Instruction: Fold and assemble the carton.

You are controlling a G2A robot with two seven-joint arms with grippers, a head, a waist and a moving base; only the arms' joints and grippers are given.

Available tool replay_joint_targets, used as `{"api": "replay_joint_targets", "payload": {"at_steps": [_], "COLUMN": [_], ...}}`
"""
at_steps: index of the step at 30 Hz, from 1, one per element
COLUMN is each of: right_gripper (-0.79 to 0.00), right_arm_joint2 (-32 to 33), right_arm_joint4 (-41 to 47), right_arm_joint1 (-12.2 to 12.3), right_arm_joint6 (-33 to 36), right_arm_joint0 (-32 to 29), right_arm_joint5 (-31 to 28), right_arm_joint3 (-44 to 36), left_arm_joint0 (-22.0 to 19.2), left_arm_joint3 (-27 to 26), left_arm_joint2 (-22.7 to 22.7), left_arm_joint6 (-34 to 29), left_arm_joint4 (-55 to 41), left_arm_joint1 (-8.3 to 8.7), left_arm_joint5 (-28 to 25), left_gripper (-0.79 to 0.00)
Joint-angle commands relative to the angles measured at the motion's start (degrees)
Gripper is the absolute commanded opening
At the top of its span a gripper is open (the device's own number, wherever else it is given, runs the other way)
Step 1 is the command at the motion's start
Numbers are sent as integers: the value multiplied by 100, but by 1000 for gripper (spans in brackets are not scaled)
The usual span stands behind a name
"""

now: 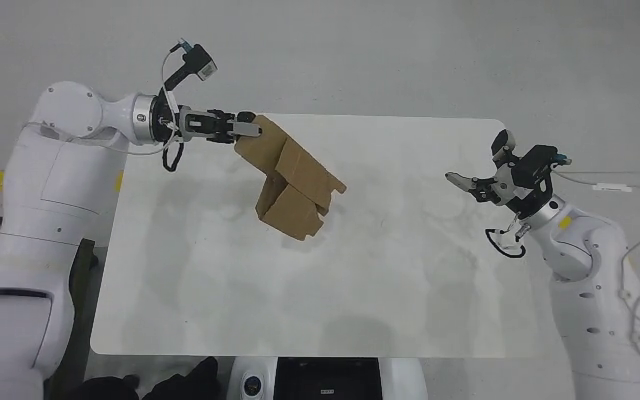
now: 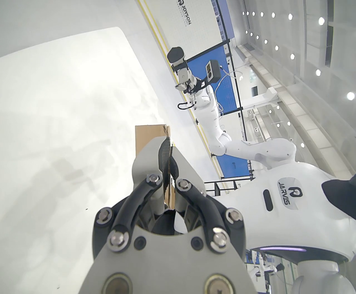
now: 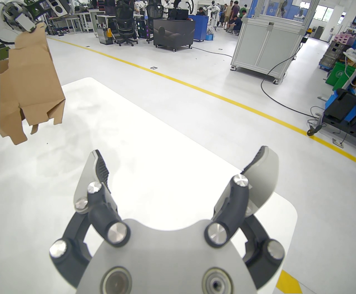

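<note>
Top view: high above the table (image 1: 420,300), facing straight down. Wrist views: close over the table, facing across it. All three share the carton (image 1: 292,185).

The light is bright and even, coming from round ceiling lamps (image 2: 319,21) seen in the left wrist view. The white table (image 1: 400,250) is nearly washed out and carries only soft, pale shadows near the carton (image 1: 290,185). In both wrist views, straight lines bend near the edges.
</note>
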Motion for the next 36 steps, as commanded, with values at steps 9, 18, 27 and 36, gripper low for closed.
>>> {"api": "replay_joint_targets", "payload": {"at_steps": [9,18,27,36], "right_gripper": [0,0,0,0], "right_arm_joint2": [-419,-1726,-2728,-3764], "right_arm_joint4": [1475,3575,4161,4636], "right_arm_joint1": [-19,-43,-104,-195], "right_arm_joint6": [749,2769,3403,3402], "right_arm_joint0": [134,1093,1898,2408], "right_arm_joint5": [-391,-1041,-1158,-1158], "right_arm_joint3": [357,1075,1316,1307], "left_arm_joint0": [90,203,177,91], "left_arm_joint3": [-388,-809,-1201,-1345], "left_arm_joint2": [326,547,882,1174], "left_arm_joint6": [24,27,-44,5], "left_arm_joint4": [-24,8,-151,-339], "left_arm_joint1": [64,234,376,478], "left_arm_joint5": [-25,-29,42,-7], "left_gripper": [-785,-785,-785,-785]}}
